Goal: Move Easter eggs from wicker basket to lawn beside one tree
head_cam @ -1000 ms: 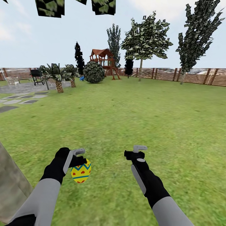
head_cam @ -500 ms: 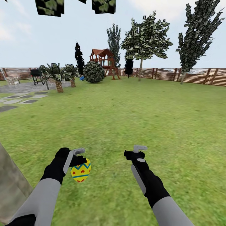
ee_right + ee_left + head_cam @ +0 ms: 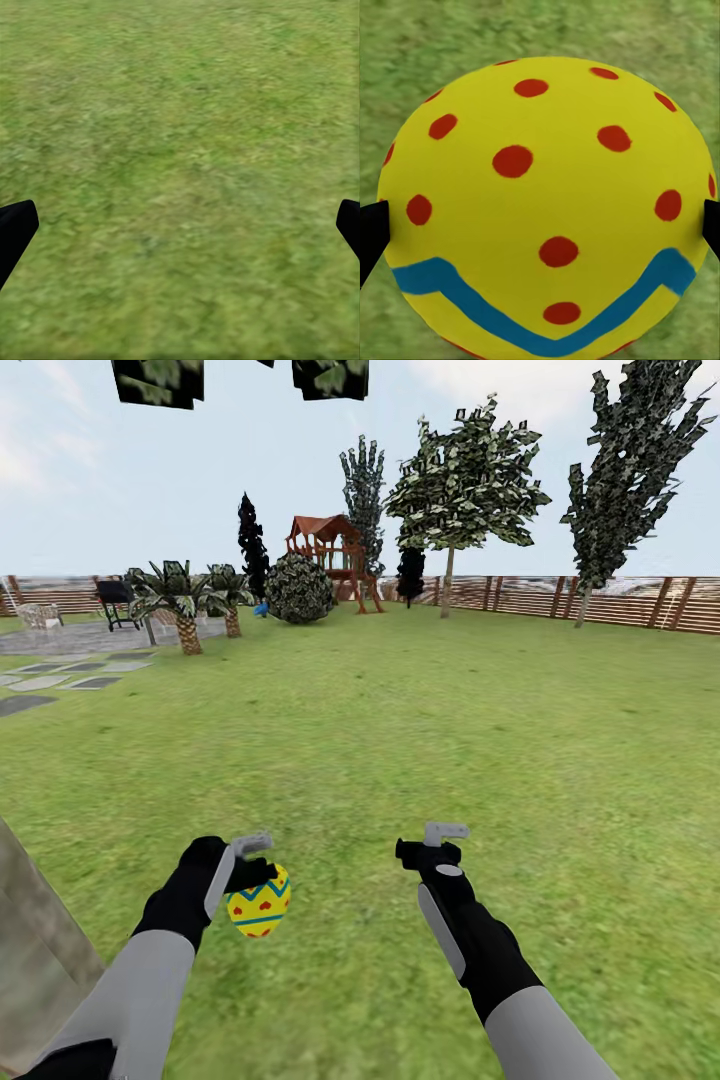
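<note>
My left gripper [image 3: 256,876] is shut on one Easter egg [image 3: 259,902], yellow with red marks and blue-green zigzag bands, held a little above the lawn [image 3: 400,740]. In the left wrist view the egg [image 3: 540,165] sits between the two dark fingertips [image 3: 370,232] with grass behind it. A thick pale grey-brown tree trunk [image 3: 30,950] leans at the near left, close beside my left arm. My right gripper [image 3: 440,840] hangs open over bare grass; its wrist view has the gripper [image 3: 181,229] with nothing between its fingers. The wicker basket is out of view.
Grey stepping stones [image 3: 60,685] lie at the far left. Palms [image 3: 185,605], a round bush [image 3: 298,590], a red playset [image 3: 335,555] and more trees [image 3: 455,490] stand far back along the wooden fence [image 3: 600,605]. Open grass stretches ahead and to the right.
My left gripper and the egg have dipped very slightly. The right arm has not moved.
</note>
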### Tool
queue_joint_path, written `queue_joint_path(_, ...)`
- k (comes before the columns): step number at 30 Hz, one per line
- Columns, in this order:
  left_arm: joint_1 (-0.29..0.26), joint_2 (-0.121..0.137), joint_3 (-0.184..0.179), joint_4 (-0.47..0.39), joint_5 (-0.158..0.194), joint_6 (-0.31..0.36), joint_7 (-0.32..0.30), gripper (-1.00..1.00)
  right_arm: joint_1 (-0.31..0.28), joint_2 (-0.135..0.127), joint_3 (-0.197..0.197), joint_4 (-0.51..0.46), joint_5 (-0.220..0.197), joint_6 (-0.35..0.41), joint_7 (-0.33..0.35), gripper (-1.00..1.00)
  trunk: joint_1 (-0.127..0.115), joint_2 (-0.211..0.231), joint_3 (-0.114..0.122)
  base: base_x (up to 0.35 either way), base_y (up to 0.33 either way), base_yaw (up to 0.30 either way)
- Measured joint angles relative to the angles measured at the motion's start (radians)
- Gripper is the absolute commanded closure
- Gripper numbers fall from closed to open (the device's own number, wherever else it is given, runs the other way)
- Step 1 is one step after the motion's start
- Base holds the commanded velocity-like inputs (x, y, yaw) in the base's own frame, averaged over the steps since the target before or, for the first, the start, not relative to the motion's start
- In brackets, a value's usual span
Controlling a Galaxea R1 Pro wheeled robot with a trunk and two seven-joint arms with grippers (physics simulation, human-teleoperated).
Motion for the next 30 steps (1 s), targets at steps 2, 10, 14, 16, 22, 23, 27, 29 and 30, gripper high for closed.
queue_joint_path(2, -0.001, 0.000, 0.000, 0.021, 0.000, -0.026, 0.000, 1.00, -0.001, 0.000, 0.000, 0.000, 0.000, -0.001, -0.001, -1.00, 0.008, -0.014, -0.006, 0.000, 0.000, 0.000)
queue_joint_path(10, -0.004, 0.001, 0.000, 0.034, -0.002, -0.041, 0.002, 1.00, 0.000, 0.000, 0.000, 0.000, 0.000, -0.003, -0.001, -1.00, 0.038, -0.070, -0.031, 0.000, 0.000, 0.000)
queue_joint_path(14, -0.003, 0.000, 0.000, 0.034, -0.002, -0.041, 0.002, 1.00, 0.000, 0.000, 0.000, 0.000, 0.000, -0.003, -0.001, -1.00, 0.054, -0.098, -0.044, 0.000, 0.000, 0.000)
queue_joint_path(16, -0.003, 0.001, 0.000, 0.034, -0.002, -0.041, 0.002, 1.00, 0.000, 0.000, 0.000, 0.000, 0.000, -0.003, -0.001, -1.00, 0.061, -0.112, -0.050, 0.000, 0.000, 0.000)
queue_joint_path(22, -0.003, 0.000, 0.000, 0.034, -0.001, -0.045, 0.002, 1.00, 0.000, 0.000, -0.001, 0.000, 0.000, -0.004, -0.001, -1.00, 0.084, -0.154, -0.069, 0.000, 0.000, 0.000)
queue_joint_path(23, -0.003, 0.000, 0.000, 0.035, -0.001, -0.050, 0.002, 1.00, 0.000, 0.000, -0.001, 0.000, 0.000, -0.004, -0.001, -1.00, 0.088, -0.161, -0.072, 0.000, 0.000, 0.000)
queue_joint_path(27, -0.003, 0.000, 0.000, 0.039, -0.001, -0.056, 0.002, 1.00, 0.000, 0.000, -0.001, 0.000, 0.000, -0.005, -0.001, -1.00, 0.104, -0.189, -0.085, 0.000, 0.000, 0.000)
queue_joint_path(29, -0.004, 0.000, 0.000, 0.044, -0.001, -0.058, 0.002, 1.00, 0.000, -0.001, -0.001, 0.000, 0.000, -0.005, -0.001, -1.00, 0.111, -0.203, -0.091, 0.000, 0.000, 0.000)
queue_joint_path(30, -0.004, 0.000, 0.000, 0.046, -0.001, -0.058, 0.002, 1.00, 0.000, -0.001, -0.001, 0.000, 0.000, -0.005, -0.001, -1.00, 0.115, -0.210, -0.094, 0.000, 0.000, 0.000)
